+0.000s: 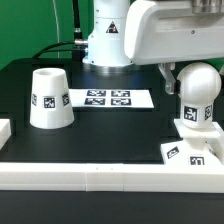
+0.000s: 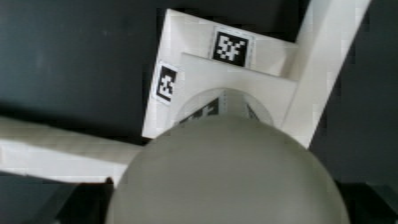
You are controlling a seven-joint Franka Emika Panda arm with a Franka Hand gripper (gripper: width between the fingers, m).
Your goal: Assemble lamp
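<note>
The white bulb [image 1: 197, 95] stands upright on the flat square base [image 1: 200, 152] at the exterior view's right, its tag facing the camera. My gripper [image 1: 186, 76] is shut on the bulb's round head, with a dark finger [image 1: 169, 78] showing beside it. In the wrist view the bulb's head [image 2: 222, 165] fills the foreground between dark fingers [image 2: 71, 205], and the base [image 2: 214, 60] with two tags lies beyond it. The tapered shade [image 1: 49, 99] stands alone, wide end down, at the exterior view's left.
The marker board [image 1: 108, 99] lies flat at mid-table between the shade and the bulb. A long white border rail [image 1: 100, 174] runs along the front edge and also shows in the wrist view [image 2: 54, 140]. The robot's base [image 1: 108, 40] stands behind.
</note>
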